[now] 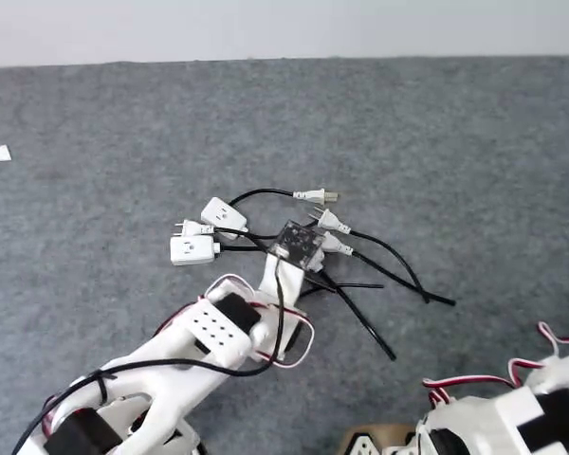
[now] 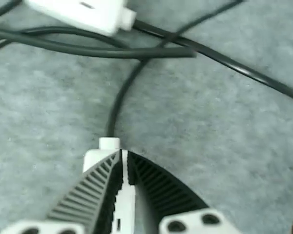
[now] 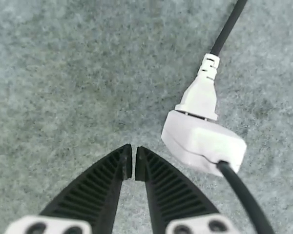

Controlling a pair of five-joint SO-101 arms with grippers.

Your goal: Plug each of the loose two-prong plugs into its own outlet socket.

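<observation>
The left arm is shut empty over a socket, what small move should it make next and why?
I'd open the gripper slightly, probably. The left gripper is shut on nothing, over a white socket low on the carpet, and its cord crosses other cords; opening should ready the gripper to grasp.

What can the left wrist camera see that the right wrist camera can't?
Left wrist view: the left gripper is shut on nothing above a white socket, and beyond it loose black cords cross near a white block. Right wrist view: the right gripper is shut on nothing, beside a plug joined to a white socket. Both: grey carpet, black ridged fingers and black cord.
</observation>
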